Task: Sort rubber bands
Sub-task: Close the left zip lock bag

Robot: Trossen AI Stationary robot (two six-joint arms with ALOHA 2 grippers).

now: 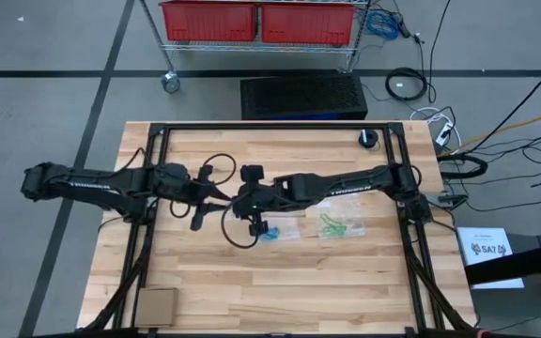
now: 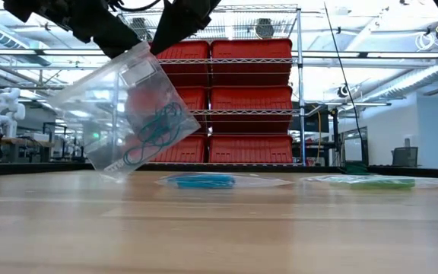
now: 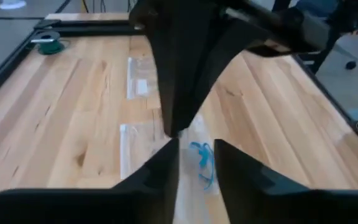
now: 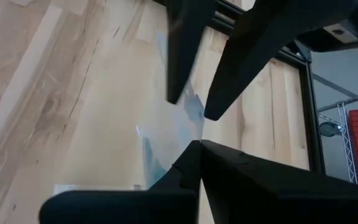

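You are in the bagging stage of the sort: both arms meet over the middle of the pale wooden-plank table and the right one holds a clear, floppy plastic zip bag up in the air between them. In the low view it hangs tilted, one lower corner close to the table but apparently not touching it.

The left gripper is slightly apart, with the other arm's fingers coming in right ahead of it; I judge it to be closing in to take the bag, though the film is too clear to see there. The right gripper has its tips together, pinched on the bag's edge.

Inside the bag sits a tangle of thin dark rubber bands, looping loosely against the lower wall. Two more clear bags lie flat on the table just beside the grippers: one with blue rubber bands, one with green rubber bands.

Your next move, as I read it, is to pass the bag from the right gripper to the left. Keep it upward-tilted so the loops don't slide out, and release the right gripper only once the left has hold.
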